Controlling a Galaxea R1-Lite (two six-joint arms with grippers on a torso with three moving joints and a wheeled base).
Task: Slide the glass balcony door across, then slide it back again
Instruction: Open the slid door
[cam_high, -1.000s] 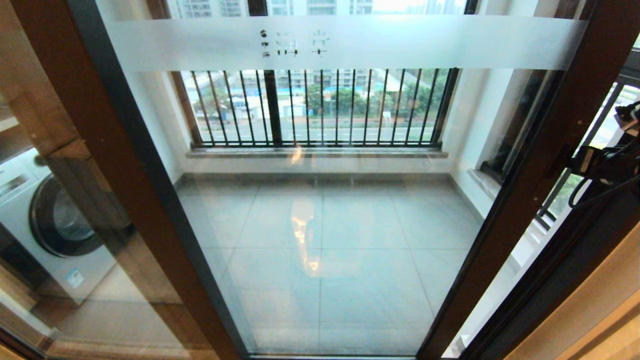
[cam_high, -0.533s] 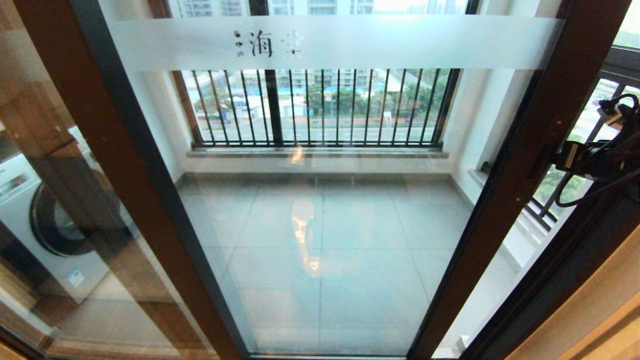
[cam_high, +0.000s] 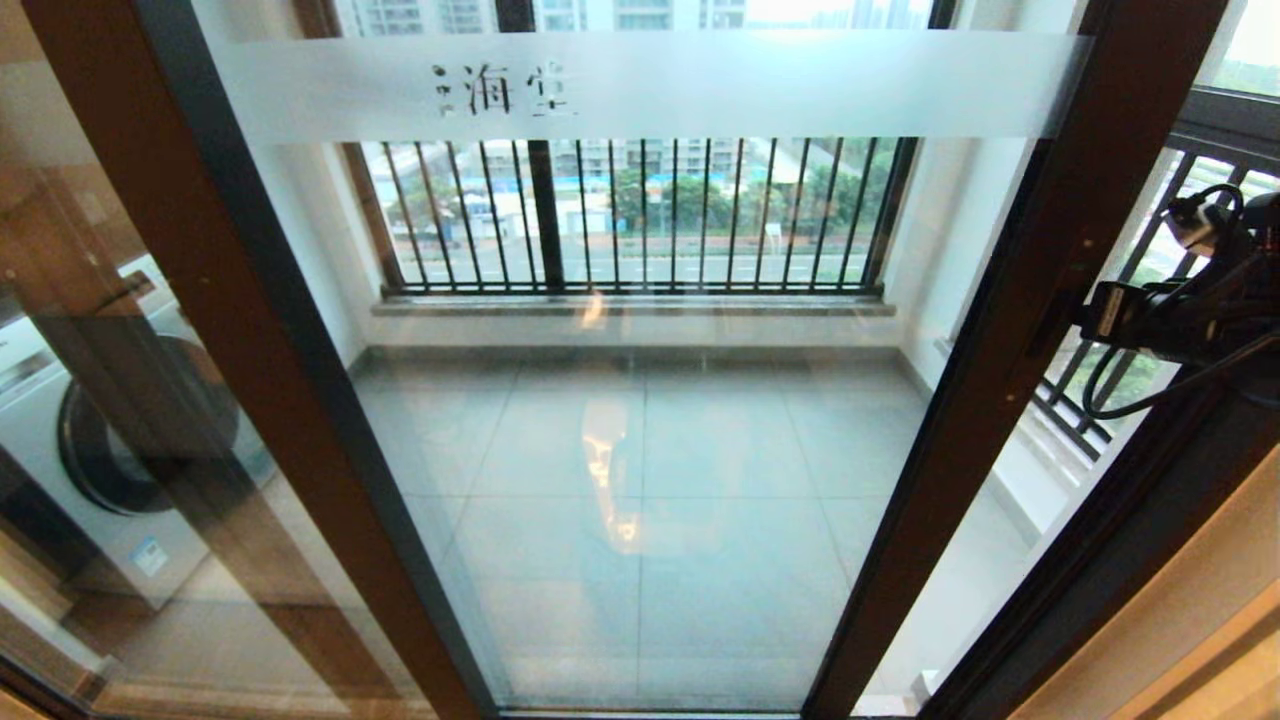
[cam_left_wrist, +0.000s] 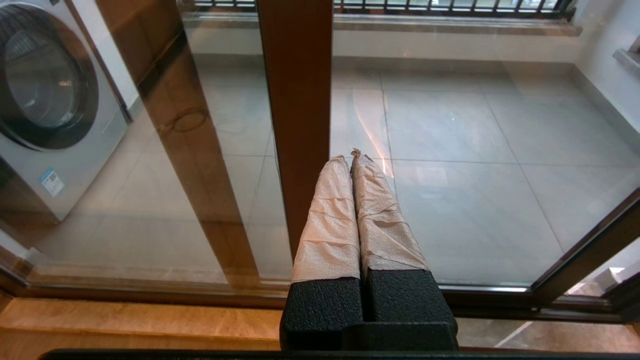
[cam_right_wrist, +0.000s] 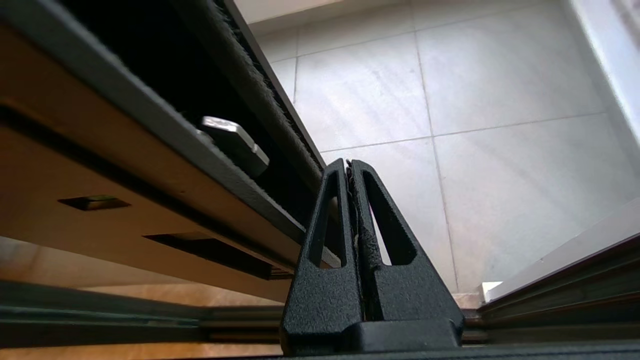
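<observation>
Behind the left glass panel stood a washing machine (cam_high: 110, 440), the glass balcony door (cam_high: 640, 400) filled the middle with a gap at its right edge, and there the right gripper (cam_right_wrist: 350, 167), fingers together and empty, met its stile, while the left gripper (cam_left_wrist: 351, 156) rested closed, holding nothing.

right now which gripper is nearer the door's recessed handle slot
Right. The right gripper, shut, is against the brown-framed glass balcony door's handle stile; the left gripper, shut, sits low by the other stile.

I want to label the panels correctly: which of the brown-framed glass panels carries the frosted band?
The glass balcony door, the middle panel; its frosted band bears Chinese characters. The left panel only shows a washing machine.
</observation>
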